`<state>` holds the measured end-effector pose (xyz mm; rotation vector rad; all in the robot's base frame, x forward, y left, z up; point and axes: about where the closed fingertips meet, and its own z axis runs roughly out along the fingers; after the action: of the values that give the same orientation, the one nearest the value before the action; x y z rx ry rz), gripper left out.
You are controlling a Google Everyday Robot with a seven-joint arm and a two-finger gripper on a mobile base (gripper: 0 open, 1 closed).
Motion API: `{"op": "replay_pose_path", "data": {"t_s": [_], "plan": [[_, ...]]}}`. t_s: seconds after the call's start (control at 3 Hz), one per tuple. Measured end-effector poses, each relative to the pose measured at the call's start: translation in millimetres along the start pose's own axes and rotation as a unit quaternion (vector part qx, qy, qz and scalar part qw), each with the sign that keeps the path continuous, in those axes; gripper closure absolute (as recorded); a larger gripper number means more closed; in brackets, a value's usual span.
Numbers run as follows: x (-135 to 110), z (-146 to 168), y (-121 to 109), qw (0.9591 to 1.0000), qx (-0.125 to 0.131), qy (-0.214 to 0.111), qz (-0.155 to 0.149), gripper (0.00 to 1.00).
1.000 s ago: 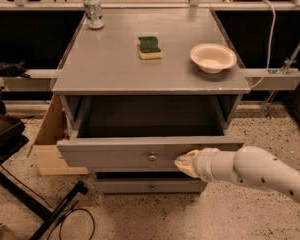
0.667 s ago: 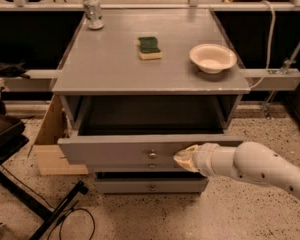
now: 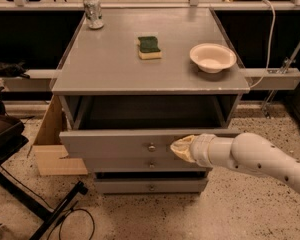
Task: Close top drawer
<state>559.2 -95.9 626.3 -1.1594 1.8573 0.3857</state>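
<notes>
The top drawer (image 3: 115, 143) of the grey cabinet stands pulled out, its long flat front panel facing me with a small round metal knob (image 3: 151, 147) at centre. Its inside is dark and looks empty. My gripper (image 3: 176, 147) sits at the end of the white arm coming in from the right. Its tip is against the drawer front, just right of the knob. Two narrower grey drawer fronts (image 3: 151, 164) with knobs sit below.
On the cabinet top (image 3: 110, 69) are a metal can (image 3: 93, 12) at back left, a green and yellow sponge (image 3: 149, 47), and a white bowl (image 3: 213, 57). A cardboard box (image 3: 50, 144) stands to the cabinet's left. A black stand and cables (image 3: 50, 204) lie on the floor at left.
The gripper has moved in with the drawer front. The drawer looks slightly less far out than before.
</notes>
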Motion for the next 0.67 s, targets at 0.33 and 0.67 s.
{"op": "replay_pose_path", "data": {"t_s": [0.33,0.67], "plan": [[-9.8,-0.3,-10.2,0.9999,0.006,-0.008,-0.007,1.0],[-9.8,-0.2,-10.2,0.9999,0.006,-0.008,-0.007,0.83]]}}
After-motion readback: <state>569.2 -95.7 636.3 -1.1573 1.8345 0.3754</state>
